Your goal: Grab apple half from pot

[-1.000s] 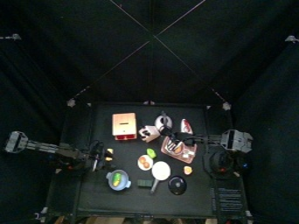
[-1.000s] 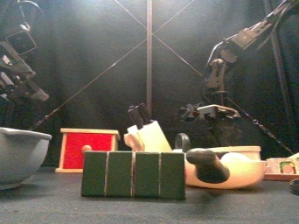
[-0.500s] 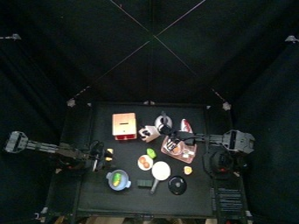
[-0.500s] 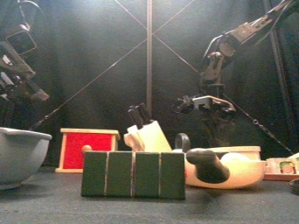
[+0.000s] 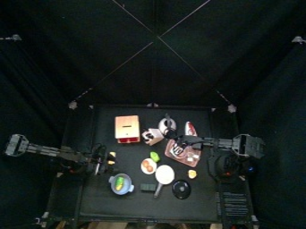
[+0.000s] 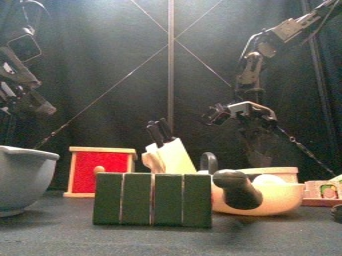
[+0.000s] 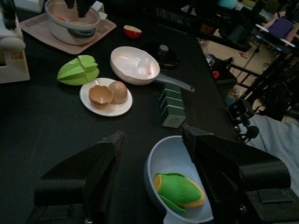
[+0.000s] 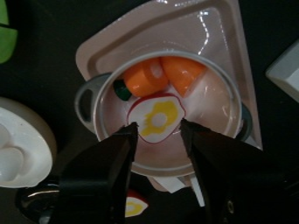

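At the left side of the worktop [image 5: 84, 134] the left pincer [image 7: 152, 136] hung released, its jaws spread wide above a blue-rimmed bowl [image 7: 162, 156] that held a green and yellow piece [image 7: 177, 190]. Beyond that bowl, in the left wrist view, lay a row of dark green blocks [image 7: 173, 103], a cream plate [image 7: 91, 107] carrying two brown lumps, a bright green piece [image 7: 79, 70] beside it and a white pan with white egg pieces in it.

Farther right, the right arm reached in from the right edge toward the middle of the worktop, with the right pincer [image 8: 163, 129] poised over the pot [image 8: 105, 109]. The pincer was released: its two jaws stood apart, one on each side of the apple half [image 8: 160, 114], and neither could be seen touching it. The apple half lay inside the pot with its pale cut face and yellow core turned upward, touching two orange pieces [image 8: 158, 74] that shared the pot. The pot stood on a pinkish tray [image 8: 216, 31]. In the front view the right pincer [image 6: 241, 108] hung above the things on the worktop
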Tool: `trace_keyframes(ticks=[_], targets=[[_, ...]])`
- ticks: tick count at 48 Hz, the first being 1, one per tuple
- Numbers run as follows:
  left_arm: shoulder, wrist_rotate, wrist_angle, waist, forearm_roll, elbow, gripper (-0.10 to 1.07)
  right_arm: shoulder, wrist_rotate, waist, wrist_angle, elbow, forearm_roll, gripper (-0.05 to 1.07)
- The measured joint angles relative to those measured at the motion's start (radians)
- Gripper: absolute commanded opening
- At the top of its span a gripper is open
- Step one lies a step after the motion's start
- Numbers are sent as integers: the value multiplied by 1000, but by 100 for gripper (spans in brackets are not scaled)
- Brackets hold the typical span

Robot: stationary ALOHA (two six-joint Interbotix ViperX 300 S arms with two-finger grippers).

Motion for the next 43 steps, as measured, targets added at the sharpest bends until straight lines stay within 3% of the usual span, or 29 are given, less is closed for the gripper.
trace_keyframes(ticks=[13, 43], targets=[[0, -2, 0, 0, 2, 0, 91, 0, -8, -2, -51, 34, 31, 95], [0, 0, 0, 2, 2, 0, 91, 43, -14, -21, -103, 75, 23, 96]])
